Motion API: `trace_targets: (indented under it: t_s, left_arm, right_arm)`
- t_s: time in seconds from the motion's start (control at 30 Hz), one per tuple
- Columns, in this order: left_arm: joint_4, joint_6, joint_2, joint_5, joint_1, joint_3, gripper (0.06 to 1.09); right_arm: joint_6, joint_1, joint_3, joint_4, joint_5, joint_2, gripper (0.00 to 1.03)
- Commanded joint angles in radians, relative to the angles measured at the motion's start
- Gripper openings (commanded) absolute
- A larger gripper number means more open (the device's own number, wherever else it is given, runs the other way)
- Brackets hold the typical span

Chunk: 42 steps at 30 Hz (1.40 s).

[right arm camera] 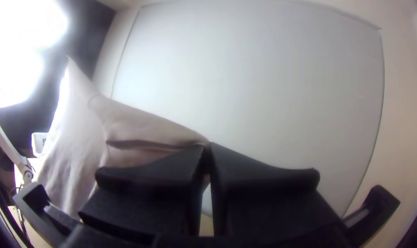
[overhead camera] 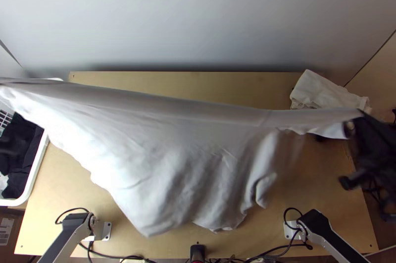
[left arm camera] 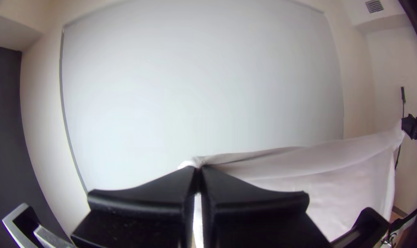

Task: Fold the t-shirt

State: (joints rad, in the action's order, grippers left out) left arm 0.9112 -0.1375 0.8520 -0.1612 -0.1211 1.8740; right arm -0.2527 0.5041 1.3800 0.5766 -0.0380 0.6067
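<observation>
"Folding is the part left to do, isn't it?"

"I think so. Each claw has a bit of the white t-shirt [overhead camera: 148, 149]. The left claw [left arm camera: 198, 169] is pressed tight on one top corner, and the right claw [right arm camera: 207, 148] pinches the other end."

"So where is the shirt?"

"Up over the bench [overhead camera: 309, 188]. It makes a long line from left to right, and the rest hangs down in soft waves on the near side."

"Does the low edge touch the wood?"

"I can't tell. I can't tell which part of the shirt is pinched, either."

"How much is done?"

"Just the picking up and pulling wide, I'd say. I see no neat fold. It must go down flat first, then get its folds."

"And that other white cloth [overhead camera: 317, 92]?"

"It lies at the far right. The basket [overhead camera: 36, 170] with dark clothes [overhead camera: 24, 149] is at the left."
</observation>
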Motion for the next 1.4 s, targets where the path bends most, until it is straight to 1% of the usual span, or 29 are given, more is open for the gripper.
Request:
trace_targets:
  t_s: [0.0, 0.13, 0.3, 0.57, 0.73, 0.9, 1.0, 1.1, 1.27, 1.37]
  left_arm:
    - [-0.041, 0.01, -0.031, -0.032, 0.011, -0.292, 0.09]
    - [-0.123, -0.007, -0.051, -0.031, 0.028, -0.467, 0.09]
    - [-0.262, -0.019, -0.045, -0.031, 0.037, -0.647, 0.09]
    - [-0.512, -0.022, 0.073, -0.029, 0.011, -0.825, 0.09]
    - [-0.66, -0.022, 0.173, -0.029, -0.041, -0.855, 0.09]
    - [-0.799, -0.024, 0.294, -0.029, -0.097, -0.837, 0.09]
    - [-0.834, -0.024, 0.387, -0.029, -0.12, -0.785, 0.09]
    - [-0.876, -0.024, 0.476, -0.029, -0.132, -0.737, 0.09]
    - [-0.913, -0.022, 0.595, -0.024, -0.132, -0.677, 0.09]
    - [-0.92, -0.022, 0.66, -0.015, -0.121, -0.651, 0.09]
  right_arm:
    - [0.013, 0.013, -0.199, -0.118, 0.003, 0.05, 0.03]
    - [0.01, -0.009, -0.251, -0.225, 0.004, 0.145, 0.03]
    - [0.013, -0.047, -0.269, -0.308, 0.023, 0.292, 0.03]
    - [0.009, -0.099, -0.263, -0.417, 0.053, 0.539, 0.03]
    - [0.007, -0.121, -0.237, -0.474, 0.055, 0.673, 0.03]
    - [0.0, -0.141, -0.128, -0.485, 0.058, 0.829, 0.03]
    - [0.003, -0.161, -0.045, -0.491, 0.059, 0.929, 0.03]
    - [0.024, -0.176, 0.037, -0.492, 0.058, 1.021, 0.03]
    - [0.03, -0.19, 0.116, -0.531, 0.058, 1.131, 0.03]
    - [0.052, -0.196, 0.159, -0.531, 0.058, 1.186, 0.03]
